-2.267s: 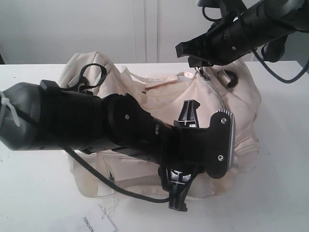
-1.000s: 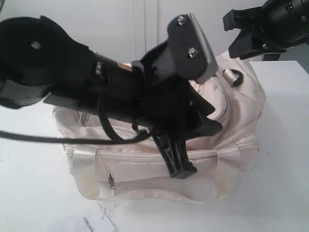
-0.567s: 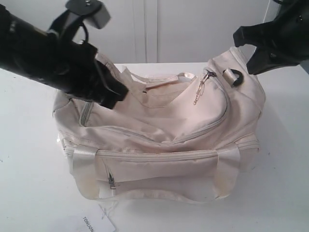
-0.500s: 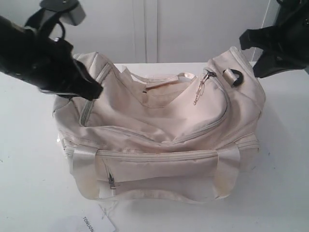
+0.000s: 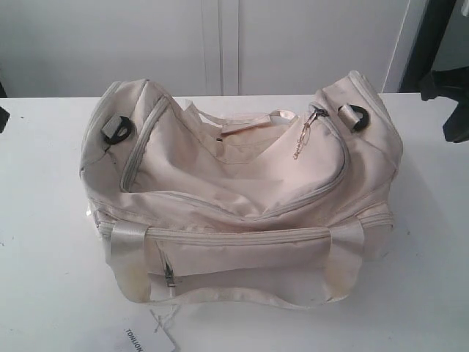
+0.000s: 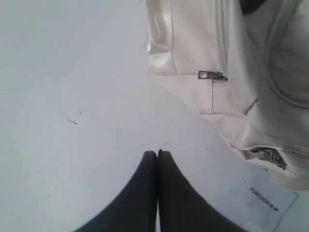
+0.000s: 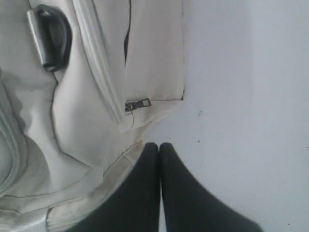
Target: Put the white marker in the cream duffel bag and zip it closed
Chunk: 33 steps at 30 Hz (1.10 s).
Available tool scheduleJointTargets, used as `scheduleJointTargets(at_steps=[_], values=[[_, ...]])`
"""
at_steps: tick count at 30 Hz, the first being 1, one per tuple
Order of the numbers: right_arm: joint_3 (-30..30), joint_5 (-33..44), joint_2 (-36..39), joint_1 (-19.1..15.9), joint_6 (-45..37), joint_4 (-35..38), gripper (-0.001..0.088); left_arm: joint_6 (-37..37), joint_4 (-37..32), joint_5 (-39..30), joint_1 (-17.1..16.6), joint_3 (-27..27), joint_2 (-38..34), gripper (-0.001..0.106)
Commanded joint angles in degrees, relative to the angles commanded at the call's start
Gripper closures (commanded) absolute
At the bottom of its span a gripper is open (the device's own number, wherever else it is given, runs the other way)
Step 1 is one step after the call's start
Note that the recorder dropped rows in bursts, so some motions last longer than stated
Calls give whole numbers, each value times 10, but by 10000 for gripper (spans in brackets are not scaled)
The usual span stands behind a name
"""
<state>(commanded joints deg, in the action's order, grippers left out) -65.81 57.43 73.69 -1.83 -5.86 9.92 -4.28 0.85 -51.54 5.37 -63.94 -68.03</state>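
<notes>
The cream duffel bag [image 5: 242,191] sits mid-table [image 5: 51,293], its curved top zipper [image 5: 242,209] run shut and the gold chain pull [image 5: 302,143] hanging at the far right end. A paper tag [image 5: 146,339] lies just near-left of it. The left gripper [image 6: 157,154] is over bare table by the bag's near-left corner, fingers pressed together on nothing. The right gripper [image 7: 159,145] is just beside the bag's right end, fingers likewise closed and empty.

The cream duffel bag [image 5: 242,183] is sitting upright mid-scene, its front pocket [image 5: 242,258] facing near. Its curved top zipper [image 5: 138,143] is lying closed, the gold chain pull [image 5: 302,139] hanging at its far right end.
</notes>
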Motion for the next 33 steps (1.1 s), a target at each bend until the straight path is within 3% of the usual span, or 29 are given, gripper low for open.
scheduleJointTargets(at_steps=[13, 28, 33], values=[[144, -107, -220, 0, 0, -48, 868, -54, -61, 56, 0, 136, 129, 1053], [360, -221, -541, 0, 0, -55, 868, -64, -84, 258, 0, 357, 331, 1053], [427, -318, -626, 0, 1, -55, 868, -63, -84, 300, 0, 386, 373, 1053]])
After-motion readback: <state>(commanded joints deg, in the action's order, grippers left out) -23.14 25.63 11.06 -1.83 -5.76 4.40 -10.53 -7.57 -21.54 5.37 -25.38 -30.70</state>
